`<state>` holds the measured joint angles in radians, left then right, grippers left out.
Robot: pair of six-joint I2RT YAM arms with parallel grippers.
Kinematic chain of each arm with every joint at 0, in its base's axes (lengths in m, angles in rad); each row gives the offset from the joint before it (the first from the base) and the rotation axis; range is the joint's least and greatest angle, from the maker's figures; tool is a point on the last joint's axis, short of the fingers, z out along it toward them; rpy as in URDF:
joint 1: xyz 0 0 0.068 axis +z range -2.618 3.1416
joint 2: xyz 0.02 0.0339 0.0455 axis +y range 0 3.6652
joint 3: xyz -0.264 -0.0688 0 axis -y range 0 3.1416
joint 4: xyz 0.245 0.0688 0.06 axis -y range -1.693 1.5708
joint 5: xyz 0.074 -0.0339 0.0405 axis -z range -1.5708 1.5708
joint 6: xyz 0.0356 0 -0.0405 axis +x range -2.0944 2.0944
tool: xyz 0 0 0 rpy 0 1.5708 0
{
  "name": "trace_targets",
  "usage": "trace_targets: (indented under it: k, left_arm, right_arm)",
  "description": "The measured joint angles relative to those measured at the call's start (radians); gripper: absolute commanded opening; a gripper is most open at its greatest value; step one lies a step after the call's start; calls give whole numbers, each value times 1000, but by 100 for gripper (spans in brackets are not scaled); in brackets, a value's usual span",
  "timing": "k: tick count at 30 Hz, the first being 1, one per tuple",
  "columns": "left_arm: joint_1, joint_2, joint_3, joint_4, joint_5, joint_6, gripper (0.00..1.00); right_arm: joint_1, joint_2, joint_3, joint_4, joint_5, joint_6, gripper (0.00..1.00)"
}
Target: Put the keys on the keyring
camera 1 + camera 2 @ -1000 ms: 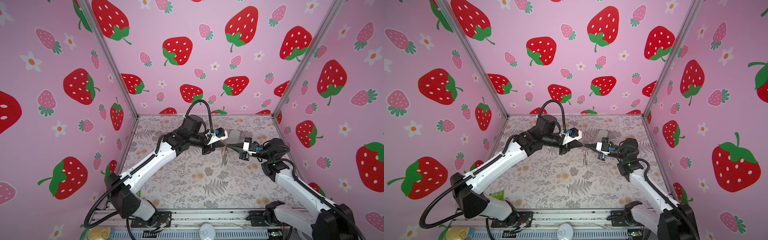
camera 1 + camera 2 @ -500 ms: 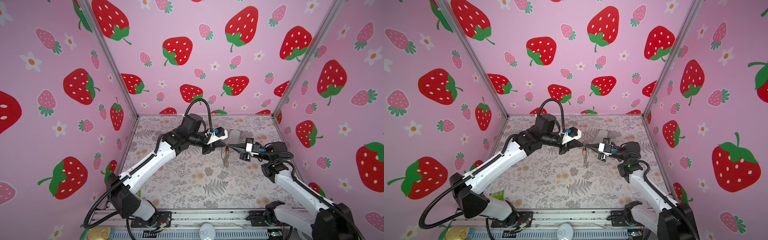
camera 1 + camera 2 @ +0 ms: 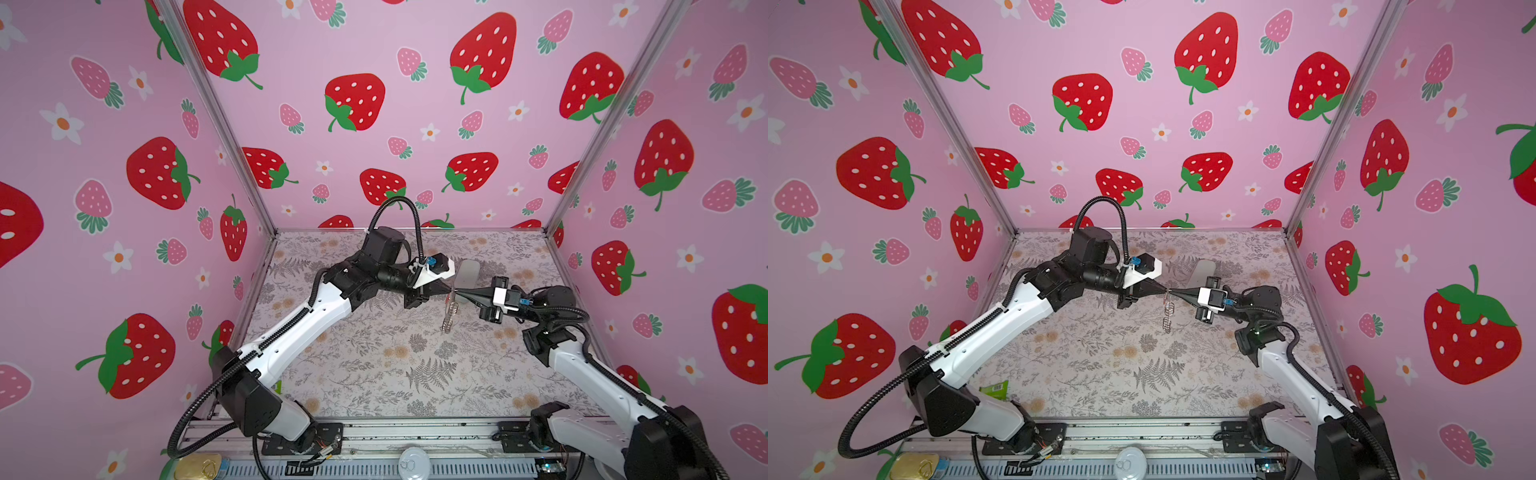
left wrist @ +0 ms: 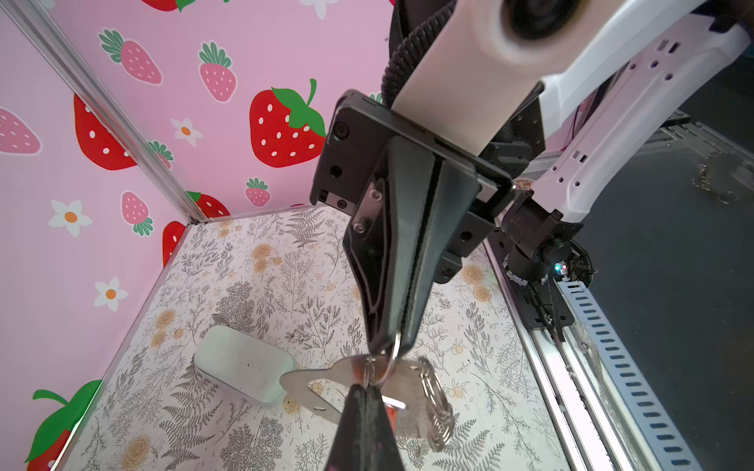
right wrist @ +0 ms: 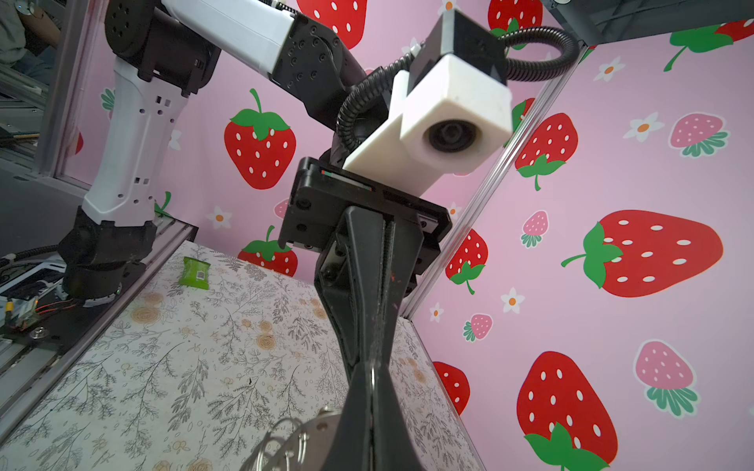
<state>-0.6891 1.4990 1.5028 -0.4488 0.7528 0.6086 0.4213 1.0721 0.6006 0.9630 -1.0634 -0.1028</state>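
Note:
My two grippers meet tip to tip above the middle of the table in both top views. The left gripper [image 3: 449, 289] [image 4: 366, 387] is shut on the key, whose red tag [image 4: 392, 412] shows on either side of its fingers. The right gripper [image 3: 458, 291] [image 5: 372, 369] is shut on a thin silver ring [image 4: 393, 351] of the keyring. The flat silver tag [image 4: 310, 387] and the chain of silver rings [image 3: 448, 318] [image 3: 1167, 316] [image 5: 281, 444] hang beneath the tips. The key's blade is hidden.
A pale grey oblong case [image 3: 467, 270] [image 4: 240, 367] lies on the floral table behind the grippers. A green packet [image 3: 994, 390] [image 5: 195, 272] lies by the left arm's base. Pink strawberry walls close three sides, with a metal rail [image 3: 415, 432] along the front.
Both grippers stay shut and tip to tip. The right arm's wrist has shifted slightly and the hanging chain has barely moved.

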Motion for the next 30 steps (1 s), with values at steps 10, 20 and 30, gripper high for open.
trace_targets:
  k: [10, 20, 30]
  left_arm:
    - [0, 0, 0, -1, -6, -1, 18]
    - [0, -8, -1, 5, -12, -3, 13]
    - [0, -8, 0, 0, 2, 5, 0]
  right_arm:
    - [0, -7, -2, 12, 2, 5, 0]
    - [0, -9, -2, 17, 3, 4, 0]
    - [0, -9, -2, 17, 4, 3, 0]
